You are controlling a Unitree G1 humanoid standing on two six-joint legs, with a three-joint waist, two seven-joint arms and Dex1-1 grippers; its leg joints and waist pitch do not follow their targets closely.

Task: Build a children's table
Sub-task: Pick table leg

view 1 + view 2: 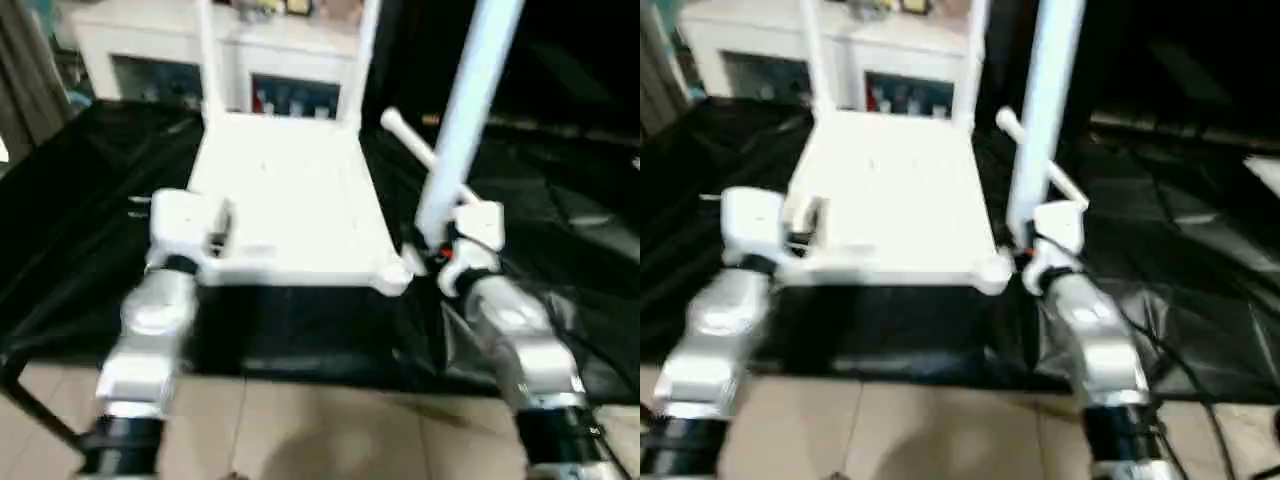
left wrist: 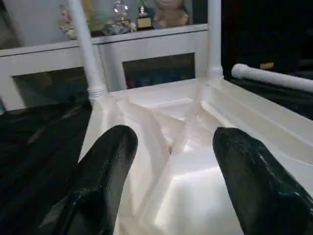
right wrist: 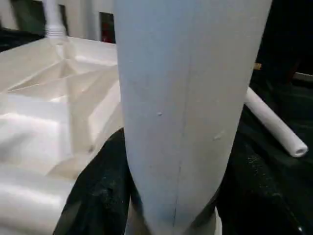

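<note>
The white tabletop (image 1: 290, 210) lies underside up on black cloth. Two white legs (image 1: 208, 60) (image 1: 365, 50) stand upright in its far corner sockets. My right gripper (image 1: 440, 250) is shut on a third leg (image 1: 465, 110), which it holds upright and slightly tilted beside the near right corner socket (image 1: 395, 275). In the right wrist view this leg (image 3: 186, 98) sits between the black fingers (image 3: 98, 196). A fourth leg (image 1: 415, 140) lies on the cloth behind it. My left gripper (image 2: 171, 166) is at the near left corner. Its fingers (image 2: 105, 171) stand apart over the ribbed underside.
A white glass-fronted cabinet (image 1: 150, 50) stands behind the work surface. The black cloth (image 1: 80, 220) covers a low platform whose front edge runs just before my forearms. Beige floor tiles (image 1: 320, 430) lie below it. A dark frame leg (image 1: 30, 400) slants at the near left.
</note>
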